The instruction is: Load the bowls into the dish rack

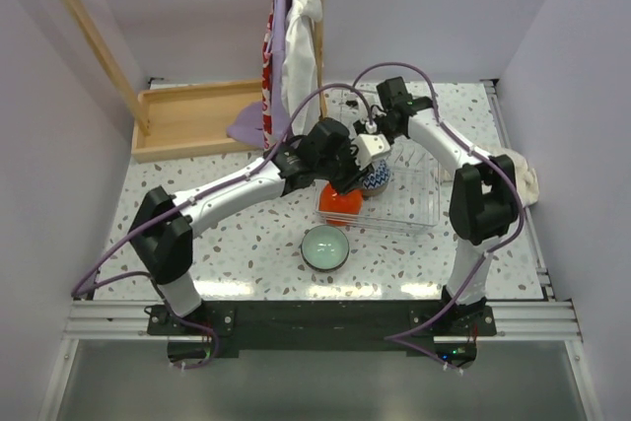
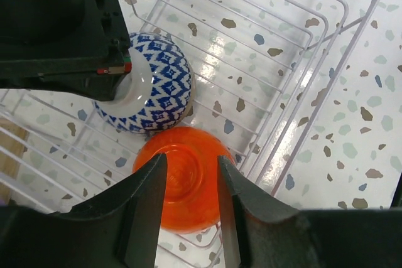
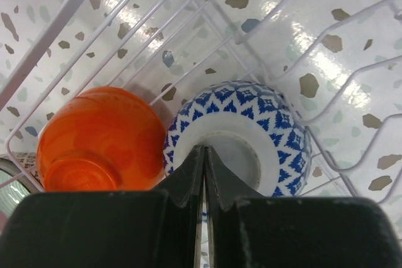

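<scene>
The white wire dish rack (image 1: 419, 209) holds a glossy orange-red bowl (image 2: 182, 180). From above, at that bowl's two o'clock, is a blue-and-white bowl (image 2: 157, 86) covered in diamond shapes, its foot plain white. At the rack's seven o'clock, a mint bowl (image 1: 325, 246), pale inside, sits on the white table (image 1: 246, 244) flecked brown, grey and blue.

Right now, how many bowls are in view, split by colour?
orange bowl: 1
blue-and-white patterned bowl: 1
mint green bowl: 1
Total: 3
</scene>
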`<state>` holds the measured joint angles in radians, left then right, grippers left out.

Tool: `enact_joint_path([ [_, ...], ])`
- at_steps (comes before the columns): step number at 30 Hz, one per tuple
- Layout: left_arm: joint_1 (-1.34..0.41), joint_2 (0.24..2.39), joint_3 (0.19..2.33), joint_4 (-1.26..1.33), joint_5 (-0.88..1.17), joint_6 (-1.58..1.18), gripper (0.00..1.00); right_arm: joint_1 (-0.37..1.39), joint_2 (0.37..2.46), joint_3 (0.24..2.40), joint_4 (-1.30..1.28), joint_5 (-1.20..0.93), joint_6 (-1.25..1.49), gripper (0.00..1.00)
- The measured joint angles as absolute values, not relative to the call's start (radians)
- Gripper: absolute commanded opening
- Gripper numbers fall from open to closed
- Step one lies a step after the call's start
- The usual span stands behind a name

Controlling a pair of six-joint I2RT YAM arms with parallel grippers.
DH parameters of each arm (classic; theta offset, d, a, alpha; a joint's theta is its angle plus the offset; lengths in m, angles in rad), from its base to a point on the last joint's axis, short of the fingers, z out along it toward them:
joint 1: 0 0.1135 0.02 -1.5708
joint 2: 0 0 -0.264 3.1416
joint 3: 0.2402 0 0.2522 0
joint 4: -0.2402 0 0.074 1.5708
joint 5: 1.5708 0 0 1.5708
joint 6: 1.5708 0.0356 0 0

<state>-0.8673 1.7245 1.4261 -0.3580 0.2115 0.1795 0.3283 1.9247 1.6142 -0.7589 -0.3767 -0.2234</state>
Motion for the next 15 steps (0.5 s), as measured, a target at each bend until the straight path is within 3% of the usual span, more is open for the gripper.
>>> enact_joint_path([
  [5, -0.867, 1.613, 1.38, -0.416, 0.226, 0.252, 0.47, 0.335, 1.907, 1.615, -0.799, -0.347, -0.236, 0.03],
  [9, -0.867, 1.501, 1.321, -0.507, 0.282, 0.352, 0.48, 0.286, 1.815, 1.606, -0.839, -0.325, -0.248, 0.42],
  [13, -0.867, 1.424, 1.227, -0.591, 0.337, 0.486, 0.52, 0.224, 1.657, 1.573, -0.856, -0.288, -0.259, 0.61],
  [15, -0.869, 1.395, 1.153, -0.616, 0.36, 0.536, 0.53, 0.205, 1.576, 1.542, -0.861, -0.265, -0.258, 0.65],
])
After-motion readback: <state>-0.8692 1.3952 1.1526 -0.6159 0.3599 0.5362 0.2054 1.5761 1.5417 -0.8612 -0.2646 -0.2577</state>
